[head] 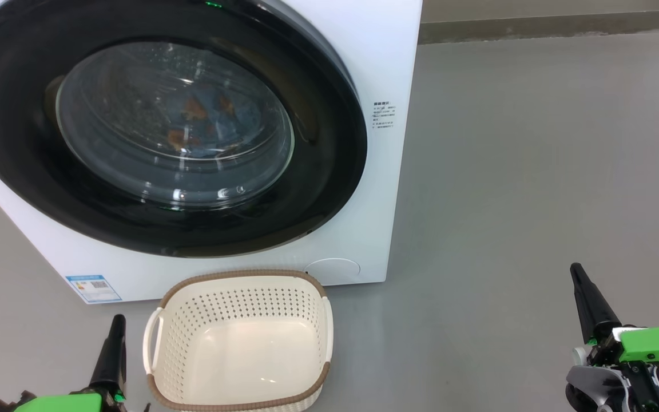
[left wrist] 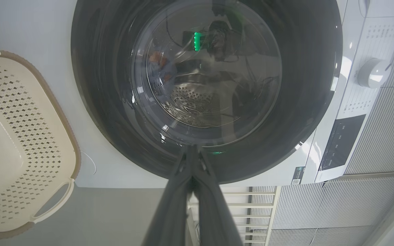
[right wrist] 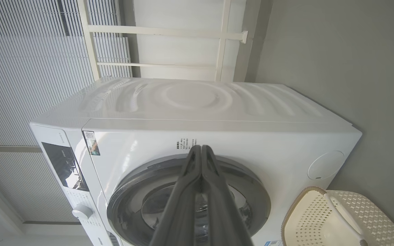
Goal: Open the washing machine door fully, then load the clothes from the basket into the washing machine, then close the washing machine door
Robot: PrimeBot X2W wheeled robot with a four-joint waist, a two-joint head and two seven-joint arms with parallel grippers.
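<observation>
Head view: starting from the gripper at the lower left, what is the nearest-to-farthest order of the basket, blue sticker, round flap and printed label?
1. basket, just right of the left gripper, and blue sticker, just ahead on the washing machine lower corner: too close to call.
2. round flap, low on the front's right side.
3. printed label, higher up, near the right edge.

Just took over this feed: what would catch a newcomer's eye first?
The shut washing machine door dominates the head view's upper left, blue-and-orange clothes showing through its glass. Below it the cream basket sits empty on the floor, flanked by the left gripper and right gripper, fingers pressed together.
</observation>
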